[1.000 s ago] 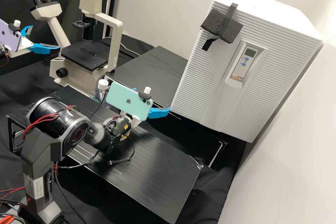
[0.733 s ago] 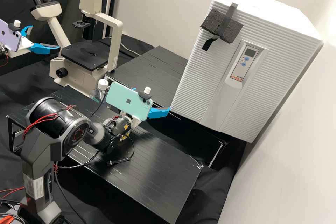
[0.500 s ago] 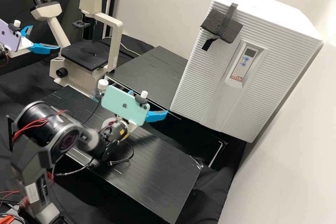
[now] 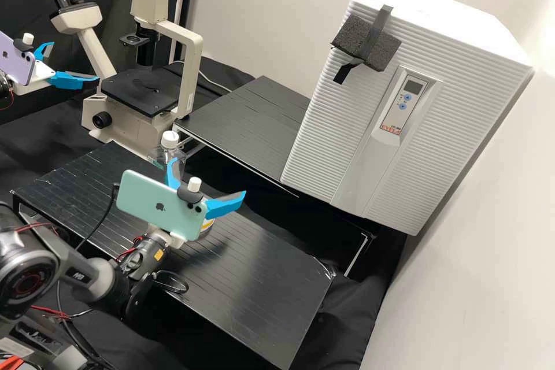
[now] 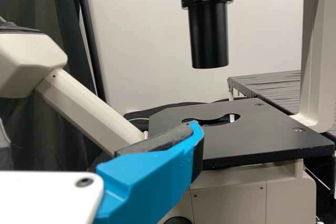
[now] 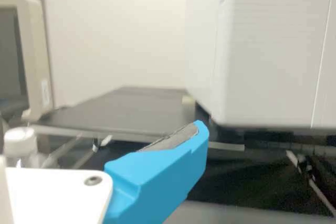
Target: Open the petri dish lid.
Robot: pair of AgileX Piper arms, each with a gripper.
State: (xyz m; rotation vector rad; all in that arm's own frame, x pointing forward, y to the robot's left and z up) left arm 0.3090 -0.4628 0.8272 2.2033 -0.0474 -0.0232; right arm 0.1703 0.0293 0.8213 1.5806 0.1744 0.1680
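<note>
Two blue fingers (image 4: 224, 206) of our right gripper (image 4: 208, 176) stand wide apart with nothing between them, and the whole claw has just swung back toward the near left, down from its place beside the incubator (image 4: 404, 121), with its arm folding the same way. That shift brings both fingers into plainer sight and sets the claw above the near black stand (image 4: 260, 277), so we judge we are lining up for the dish and have yet to grip its lid. What we take for the petri dish (image 4: 207, 223) lies on that stand, just beyond the green phone (image 4: 159, 206), a rounded, yellowish edge mostly hidden by it; whether the lid is on we cannot tell. Our left gripper (image 4: 75, 61) is also spread and bare, at the far left by the microscope (image 4: 188, 78), and has not moved. As for materials, the fingers look like smooth, angular plastic with rough grey pads (image 6: 170, 140) along the inner faces, on a flat white plate (image 6: 58, 195). The stand has a dark sheen crossed by fine straight seams; the incubator is ribbed and white, with coarse foam (image 4: 367, 43) taped on. Beyond the claw stands a clear bottle (image 4: 169, 153) with a white cap.
</note>
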